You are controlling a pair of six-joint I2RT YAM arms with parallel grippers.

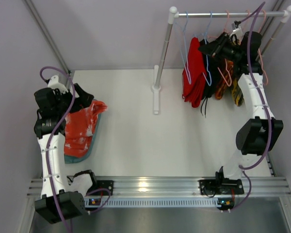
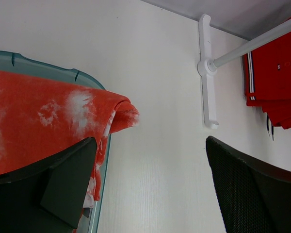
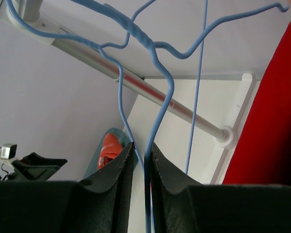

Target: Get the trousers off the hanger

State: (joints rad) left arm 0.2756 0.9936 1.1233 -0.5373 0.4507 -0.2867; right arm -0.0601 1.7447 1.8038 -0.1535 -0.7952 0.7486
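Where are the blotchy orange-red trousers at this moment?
In the top view the blotchy trousers lie at the left, draped over the teal bin beside the left gripper, far from the rack.

Right wrist view: blue hanger [image 3: 160,97] wire lost between the fingers of the right gripper [image 3: 142,158] toward the bottom edge; cannot tell whether either pad touches it. Red trousers [image 3: 276,116] cut off by the right edge. Teal bin [image 3: 93,165] at lower left too small to make out its contents.

Left wrist view: same red trousers cut by the right edge, blotched trousers [image 2: 39,116] by the left, lower folds hidden behind a finger [image 2: 63,189] of the left gripper [image 2: 150,155].

Top view, upper right: fingertips buried behind the right arm [image 1: 252,97]; garments [image 1: 236,94] behind it impossible to separate.
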